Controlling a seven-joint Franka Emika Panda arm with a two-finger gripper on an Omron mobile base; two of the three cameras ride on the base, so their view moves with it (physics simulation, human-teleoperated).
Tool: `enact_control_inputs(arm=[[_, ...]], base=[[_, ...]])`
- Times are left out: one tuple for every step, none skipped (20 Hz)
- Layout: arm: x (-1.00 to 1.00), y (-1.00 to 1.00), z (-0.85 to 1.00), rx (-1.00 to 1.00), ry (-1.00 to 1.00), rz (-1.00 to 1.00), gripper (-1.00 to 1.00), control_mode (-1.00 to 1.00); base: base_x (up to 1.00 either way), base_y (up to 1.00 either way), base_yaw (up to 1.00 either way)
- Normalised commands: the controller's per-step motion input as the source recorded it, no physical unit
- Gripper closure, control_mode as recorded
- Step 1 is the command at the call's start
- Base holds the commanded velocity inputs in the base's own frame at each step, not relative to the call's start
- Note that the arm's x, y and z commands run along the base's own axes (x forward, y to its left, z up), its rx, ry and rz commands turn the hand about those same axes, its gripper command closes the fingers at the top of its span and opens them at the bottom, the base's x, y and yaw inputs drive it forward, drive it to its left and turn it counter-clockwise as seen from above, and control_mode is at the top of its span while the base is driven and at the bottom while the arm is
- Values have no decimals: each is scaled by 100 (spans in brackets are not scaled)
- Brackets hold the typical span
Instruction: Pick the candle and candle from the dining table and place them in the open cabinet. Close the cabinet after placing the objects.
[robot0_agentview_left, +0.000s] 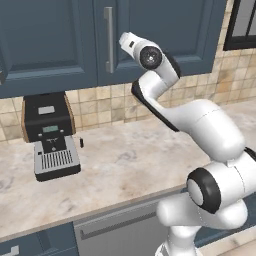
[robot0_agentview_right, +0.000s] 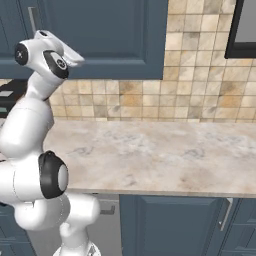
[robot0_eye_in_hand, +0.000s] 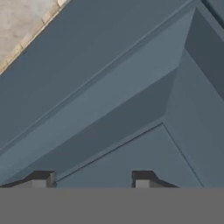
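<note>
The cabinet (robot0_agentview_left: 50, 45) door fills the hand's view, gripper (robot0_eye_in_hand: 92, 179) parted and empty, so closing looks underway; next, press it flush.

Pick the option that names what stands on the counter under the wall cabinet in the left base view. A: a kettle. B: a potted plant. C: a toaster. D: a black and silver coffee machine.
D: a black and silver coffee machine with a grated drip tray stands on the counter below the cabinet.
</note>
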Motion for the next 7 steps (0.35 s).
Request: enact_control_inputs(arm=[[52,0,-21,0,10,-10,-100,-100],[51,0,-22,0,10,-10,-100,-100],[52,0,-23,0,11,-9,-100,-100],[54,0,-26,0,12,-9,-100,-100],[54,0,-28,0,12,-9,-100,-100],[56,0,-29,0,12,-9,-100,-100],[57,0,-31,0,12,-9,-100,-100]], base=[[0,0,0],[0,0,0],[0,0,0],[0,0,0],[0,0,0],[0,0,0],[0,0,0]])
